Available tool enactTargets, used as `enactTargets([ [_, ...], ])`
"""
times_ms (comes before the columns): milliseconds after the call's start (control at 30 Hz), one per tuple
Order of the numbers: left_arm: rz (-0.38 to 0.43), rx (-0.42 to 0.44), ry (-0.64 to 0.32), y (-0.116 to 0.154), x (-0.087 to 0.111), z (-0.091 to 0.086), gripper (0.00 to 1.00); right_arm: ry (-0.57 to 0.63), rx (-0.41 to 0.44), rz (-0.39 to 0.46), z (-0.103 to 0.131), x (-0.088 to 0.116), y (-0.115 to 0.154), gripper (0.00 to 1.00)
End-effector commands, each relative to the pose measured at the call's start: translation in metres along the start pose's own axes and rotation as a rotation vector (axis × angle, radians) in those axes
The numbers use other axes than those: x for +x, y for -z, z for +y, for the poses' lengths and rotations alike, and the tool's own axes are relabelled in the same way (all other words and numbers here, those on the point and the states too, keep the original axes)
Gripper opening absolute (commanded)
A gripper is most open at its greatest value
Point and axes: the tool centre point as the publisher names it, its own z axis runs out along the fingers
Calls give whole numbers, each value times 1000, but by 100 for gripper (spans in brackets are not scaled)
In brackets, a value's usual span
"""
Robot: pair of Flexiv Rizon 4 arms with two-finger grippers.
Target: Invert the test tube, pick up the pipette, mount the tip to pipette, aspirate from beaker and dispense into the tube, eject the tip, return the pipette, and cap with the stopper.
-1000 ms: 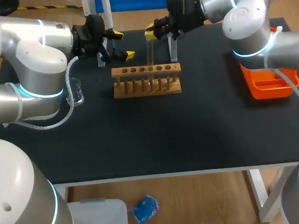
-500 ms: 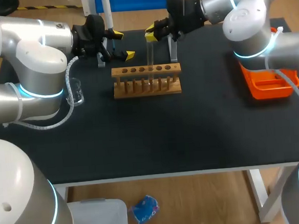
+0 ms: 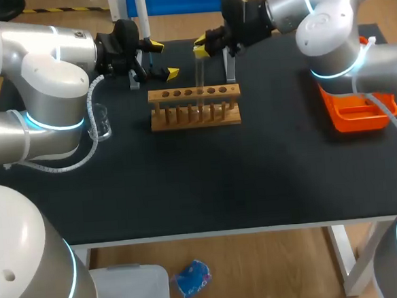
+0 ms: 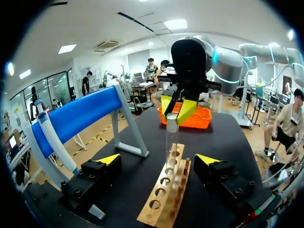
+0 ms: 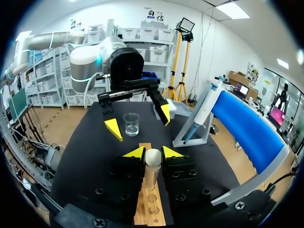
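**Right end effector grips tube at the rack**

The right end effector (image 3: 200,48) is clamped on the top of the upright test tube (image 3: 199,77), whose lower end reaches the wooden rack (image 3: 195,115) on the bench (image 3: 255,172). The left end effector (image 3: 163,60) hangs beside it, fingers spread wide apart, holding nothing. The beaker (image 3: 100,120) stands by the left arm.

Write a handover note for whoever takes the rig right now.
Right gripper: shut on the test tube, held upright at the wooden rack; I cannot tell which end is up.
Left gripper: open, empty, beside the pipette, which is on its blue stand.
Beaker at the table's left; orange tray at the right.
Done: tube grasped.
Left: pipette pickup, tip, aspirate, dispense, eject, return, cap. Stopper not spotted.
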Motion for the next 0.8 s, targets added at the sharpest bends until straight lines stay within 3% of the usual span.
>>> enactTargets([
  [33,-1,2,-1,0,0,1,100,-4,8,7,-3,1,-2,0],
  [300,-1,2,-1,0,0,1,100,-14,20,13,-11,7,-7,0],
  [333,-1,2,-1,0,0,1,100,-15,21,13,-11,7,-7,29],
  [367,-1,2,-1,0,0,1,100,-15,21,10,-10,7,-6,100],
  [600,-1,2,-1,0,0,1,100,3,-25,-22,4,5,4,100],
  [800,-1,2,-1,0,0,1,100,11,-143,-3,21,4,12,100],
])
